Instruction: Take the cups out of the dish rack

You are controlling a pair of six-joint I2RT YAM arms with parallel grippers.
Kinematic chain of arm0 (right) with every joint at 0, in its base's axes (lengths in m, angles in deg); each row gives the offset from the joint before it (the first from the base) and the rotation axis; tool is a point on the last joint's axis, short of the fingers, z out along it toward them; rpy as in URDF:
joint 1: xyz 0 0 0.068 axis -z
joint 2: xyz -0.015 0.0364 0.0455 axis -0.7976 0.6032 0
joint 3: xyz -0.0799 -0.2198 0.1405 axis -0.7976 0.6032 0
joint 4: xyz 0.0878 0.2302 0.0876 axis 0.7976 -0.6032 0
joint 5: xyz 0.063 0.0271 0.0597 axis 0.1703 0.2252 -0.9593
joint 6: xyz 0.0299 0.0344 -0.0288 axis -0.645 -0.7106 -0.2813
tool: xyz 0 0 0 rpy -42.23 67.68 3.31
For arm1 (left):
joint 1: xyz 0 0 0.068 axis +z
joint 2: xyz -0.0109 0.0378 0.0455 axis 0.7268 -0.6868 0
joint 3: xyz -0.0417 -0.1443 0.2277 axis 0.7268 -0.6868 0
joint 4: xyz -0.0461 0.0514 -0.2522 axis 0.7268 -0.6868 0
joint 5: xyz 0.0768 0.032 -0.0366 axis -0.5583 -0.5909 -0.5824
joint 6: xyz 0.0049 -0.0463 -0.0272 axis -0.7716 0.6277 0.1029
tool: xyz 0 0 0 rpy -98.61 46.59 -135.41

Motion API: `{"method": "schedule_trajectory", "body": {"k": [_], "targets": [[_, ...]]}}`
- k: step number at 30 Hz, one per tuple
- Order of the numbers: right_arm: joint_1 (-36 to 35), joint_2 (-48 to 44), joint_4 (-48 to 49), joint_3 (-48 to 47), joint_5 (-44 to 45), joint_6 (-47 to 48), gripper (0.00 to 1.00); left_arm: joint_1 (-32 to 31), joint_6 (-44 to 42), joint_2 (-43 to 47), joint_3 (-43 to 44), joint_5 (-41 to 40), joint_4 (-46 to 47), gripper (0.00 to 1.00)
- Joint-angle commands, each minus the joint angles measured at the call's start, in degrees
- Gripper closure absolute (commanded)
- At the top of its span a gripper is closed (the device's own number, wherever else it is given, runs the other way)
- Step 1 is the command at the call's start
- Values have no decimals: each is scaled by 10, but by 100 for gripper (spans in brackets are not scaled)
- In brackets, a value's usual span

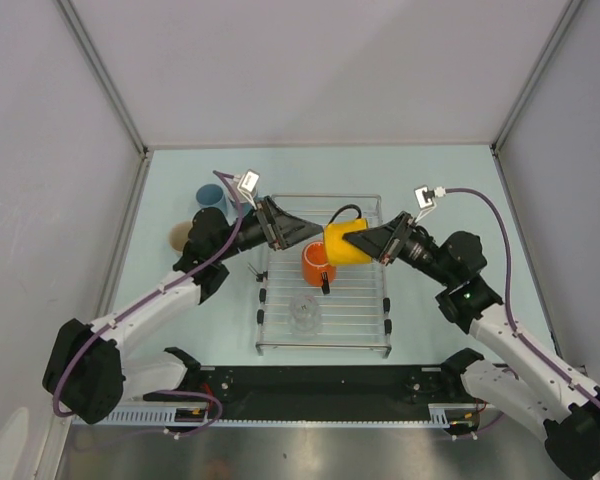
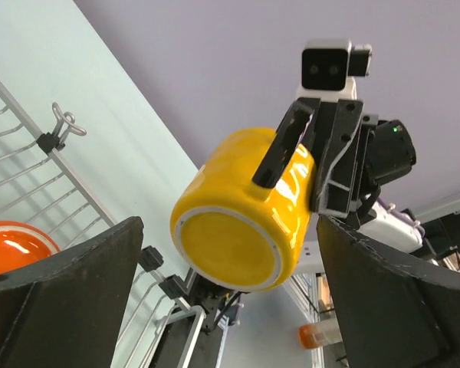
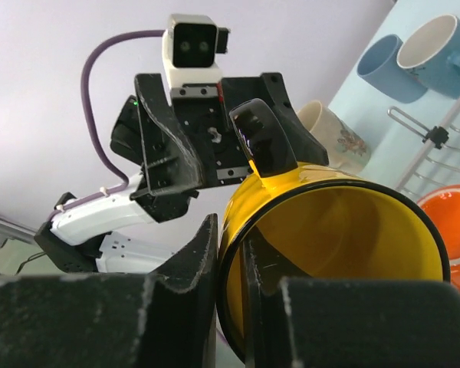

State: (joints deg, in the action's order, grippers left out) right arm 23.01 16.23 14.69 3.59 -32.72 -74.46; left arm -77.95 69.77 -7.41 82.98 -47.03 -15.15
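Handover step, I judge, above the rack: my right gripper pinches the rim of the yellow cup, my left gripper gapes wide at its base; next, left should back away and right carry the cup to the table.

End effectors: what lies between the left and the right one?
Top view: the yellow cup, its rim gripped by the right end effector; the left end effector is open.

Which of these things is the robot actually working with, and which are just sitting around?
Part of the job:
- dish rack
- yellow cup, held by the right gripper
- left gripper, open, facing it
- orange mug and clear glass, on the rack
- two blue cups and beige cup, on the table

Just there:
- purple cables
- black rail at the near edge
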Motion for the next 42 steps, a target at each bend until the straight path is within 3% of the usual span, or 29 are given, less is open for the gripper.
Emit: {"method": "schedule_trajectory", "body": {"k": [1,5,8,9,14,17,22,28,33,42], "targets": [[2,-23,8,-36,-6,33,100,7,11,7,28,-9,1,0],[9,-39,-103,-77,61,91,100,14,1,23,30,-40,-34,0],[10,-22,-284,-164,205,170,100,14,-42,61,37,-111,-113,0],[10,-10,-362,-190,299,183,100,14,-61,68,40,-127,-155,0],[12,120,-519,-350,550,231,100,14,-86,98,57,-168,-240,0],[43,212,-561,-418,606,235,100,14,-106,119,57,-184,-284,0],[137,310,-572,-458,595,231,100,14,-127,155,56,-237,-353,0],[230,387,-567,-449,518,193,100,14,-131,180,21,-260,-387,0],[242,461,-577,-467,534,192,100,14,-124,169,-1,-257,-393,0],[259,604,-672,-588,563,186,100,14,-123,112,21,-266,-456,3]]}}
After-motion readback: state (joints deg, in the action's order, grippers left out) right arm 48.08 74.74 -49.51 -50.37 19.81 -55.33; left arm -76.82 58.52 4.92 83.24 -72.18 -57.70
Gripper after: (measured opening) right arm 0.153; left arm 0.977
